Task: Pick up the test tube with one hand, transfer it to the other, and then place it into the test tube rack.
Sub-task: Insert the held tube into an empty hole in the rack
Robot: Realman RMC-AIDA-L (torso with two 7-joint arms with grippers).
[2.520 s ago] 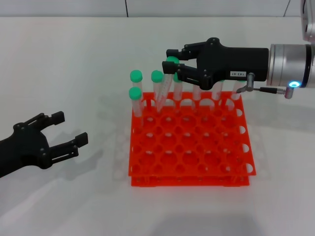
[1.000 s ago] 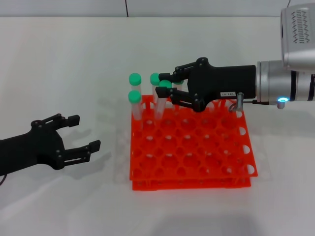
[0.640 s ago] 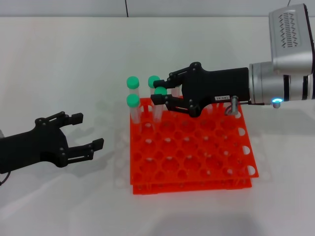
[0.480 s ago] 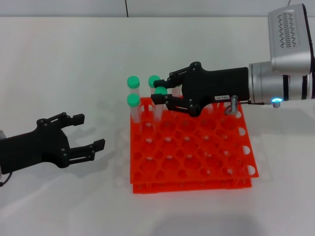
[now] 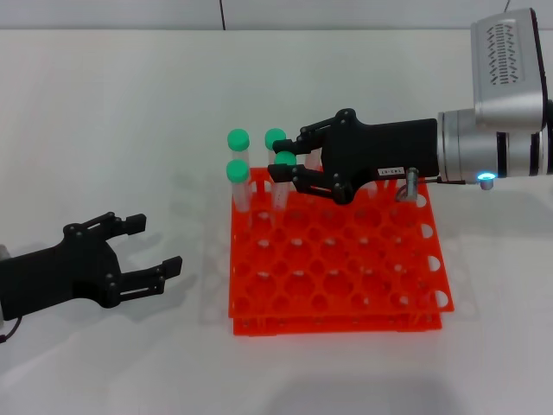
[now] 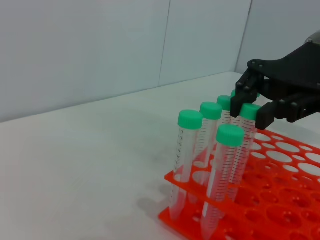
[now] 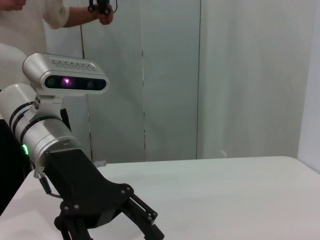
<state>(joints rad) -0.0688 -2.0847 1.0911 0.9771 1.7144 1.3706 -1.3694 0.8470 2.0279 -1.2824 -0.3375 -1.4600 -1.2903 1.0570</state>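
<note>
The right hand (image 5: 287,166) reaches in over the far side of the orange rack (image 5: 335,259), its labelled black body level above the holes. Between its fingertips sits the green cap of the test tube (image 5: 284,159); the tube stands nearly upright with its lower end down in a hole of the rack's second row. In the left wrist view the same hand (image 6: 250,106) has its fingers narrow around that cap (image 6: 249,111), one finger behind it and one in front, both touching or nearly touching it, so the hand looks to be holding the tube by the cap.

Just beyond the fingertips, three more green-capped tubes stand in the rack: one (image 5: 276,139) right behind the held tube, one (image 5: 238,138) at the far corner, and one (image 5: 237,171) in the row nearer the robot. None of them touches the hand.

The left hand (image 5: 147,246) rests low over the bench (image 5: 130,112), well apart from the rack, its two fingers spread wide with nothing between them and pointing toward the rack
</note>
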